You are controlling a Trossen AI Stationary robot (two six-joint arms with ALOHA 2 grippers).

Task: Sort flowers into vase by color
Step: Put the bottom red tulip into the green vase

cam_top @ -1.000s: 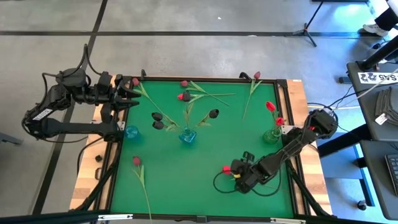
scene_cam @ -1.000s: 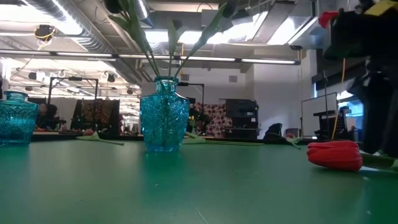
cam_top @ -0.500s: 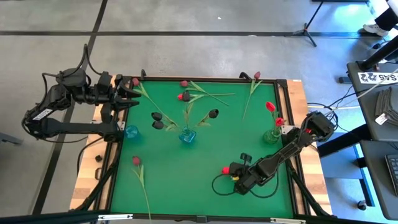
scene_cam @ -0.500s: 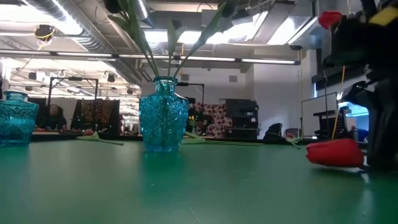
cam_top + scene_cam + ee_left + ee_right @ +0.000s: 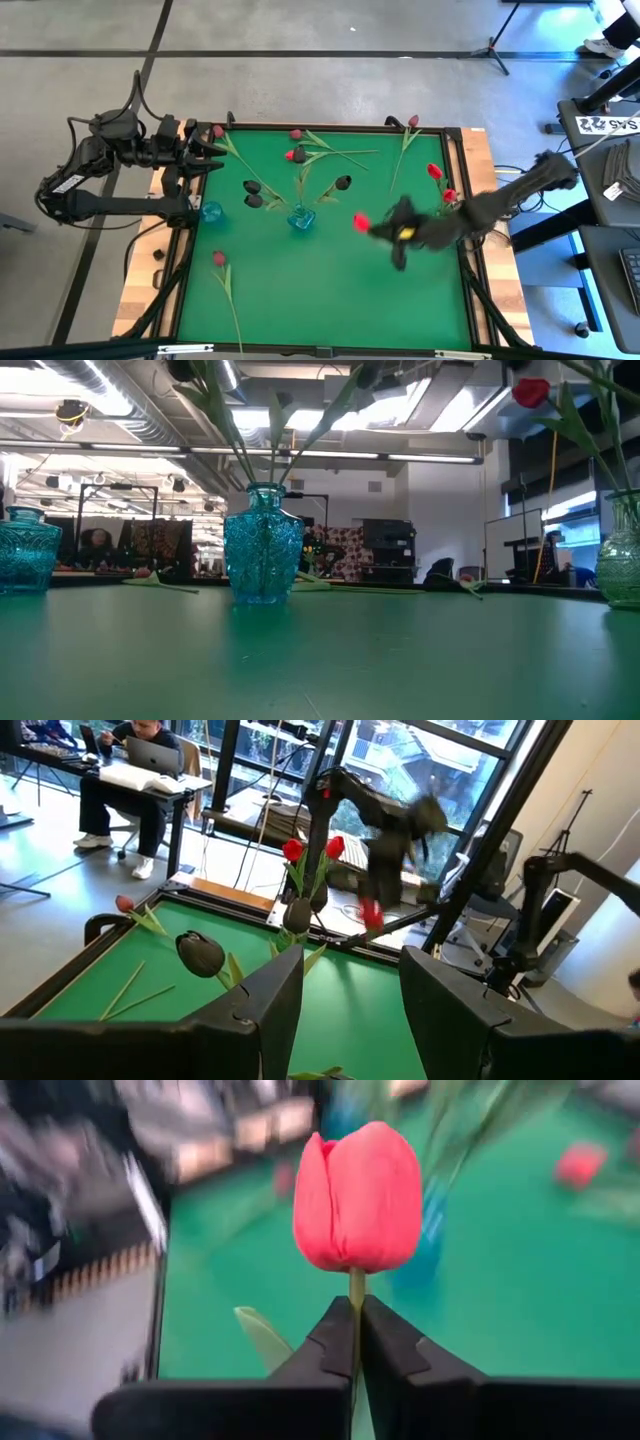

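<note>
My right gripper [image 5: 373, 228] hangs blurred above the table's middle, shut on a red tulip [image 5: 357, 1197] whose head [image 5: 360, 221] points toward the blue vase [image 5: 302, 218]. That vase holds several dark tulips [image 5: 254, 193]. A green vase [image 5: 437, 216] on the right holds two red tulips [image 5: 434, 171]. A second blue vase [image 5: 211, 211] stands at the left. My left gripper [image 5: 216, 155] waits open at the table's far left corner, beside a pink tulip [image 5: 217, 131] lying on the mat. My right gripper pinches the red tulip's thin stem just under the head [image 5: 355, 1292] between its two fingertips [image 5: 330, 1335]. The head stands beyond the fingertips, toward the table's left. The flower is lifted clear of the table, and a leaf [image 5: 264, 1338] shows beside the fingers.
Loose tulips lie on the green mat at the far edge [image 5: 296, 134], [image 5: 292, 155], [image 5: 411, 122] and at the near left [image 5: 219, 258]. The raised table frame [image 5: 468, 250] runs round the mat. People sit at desks in the room behind [image 5: 140, 760].
My right gripper has shut on the red tulip's stem at the table's near right. It has then lifted the flower clear of the mat and swung fast toward the far side and the middle vase. The tulip and gripper have left the low view.
</note>
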